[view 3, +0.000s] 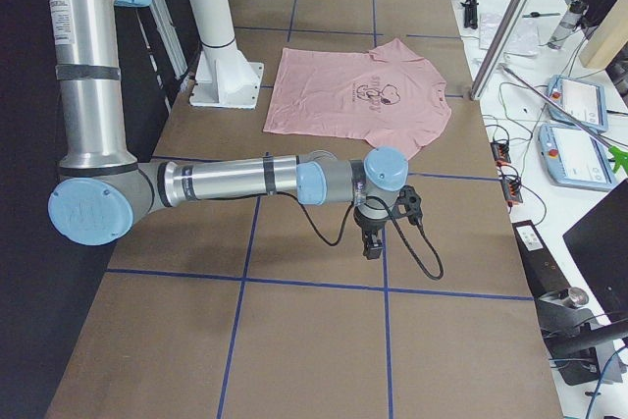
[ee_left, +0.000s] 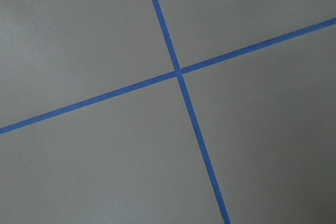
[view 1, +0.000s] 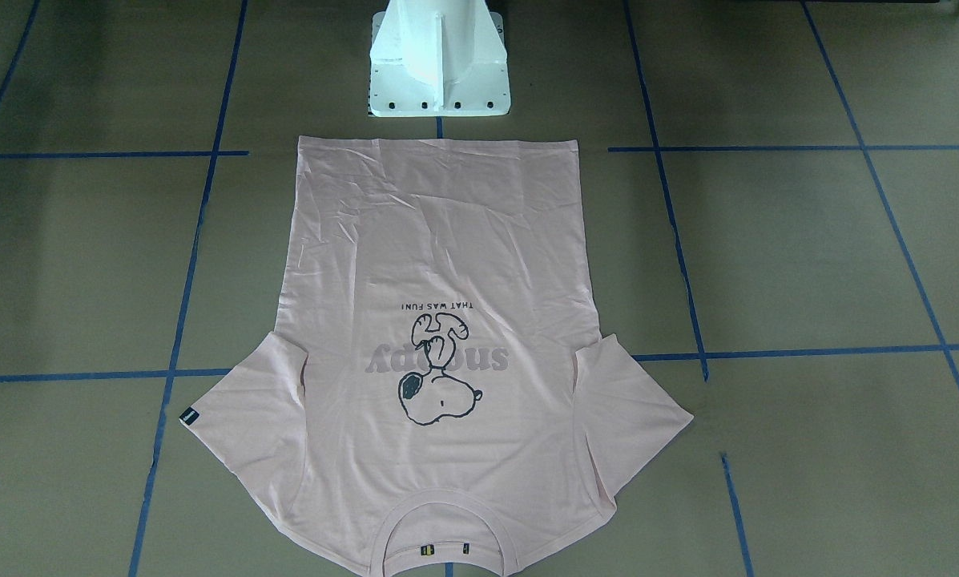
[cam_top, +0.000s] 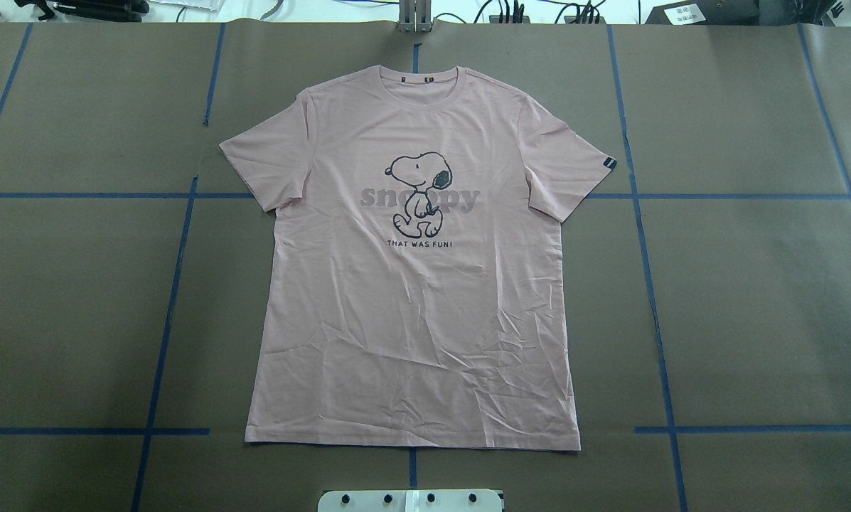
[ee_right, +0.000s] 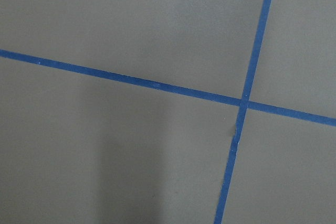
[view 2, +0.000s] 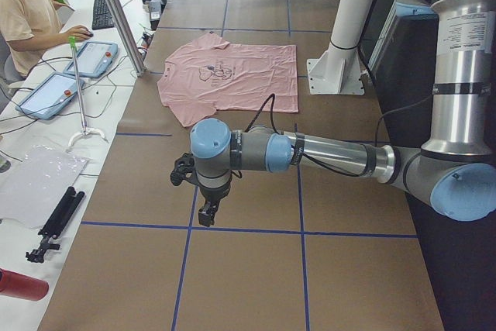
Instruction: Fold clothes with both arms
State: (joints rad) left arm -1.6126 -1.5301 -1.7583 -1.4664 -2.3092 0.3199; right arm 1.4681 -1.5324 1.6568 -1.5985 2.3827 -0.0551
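The pale pink T-shirt [view 1: 439, 264] lies flat and spread out, front up, on the brown table, hem toward the robot base and collar away from it. It also shows in the overhead view [cam_top: 411, 320], the exterior left view [view 2: 248, 79] and the exterior right view [view 3: 324, 95]. The left gripper [view 2: 205, 213] hangs over bare table far from the shirt, seen only from the side; I cannot tell whether it is open or shut. The right gripper [view 3: 371, 247] likewise hangs over bare table at the other end; I cannot tell its state. Both wrist views show only table and blue tape.
The white pedestal base [view 1: 439, 72] stands just behind the shirt's hem. Blue tape lines [cam_top: 176, 284] grid the table. An operator [view 2: 23, 13] sits beyond the far edge with teach pendants [view 2: 93, 58]. Tools and a red bottle [view 2: 23, 284] lie on a side bench.
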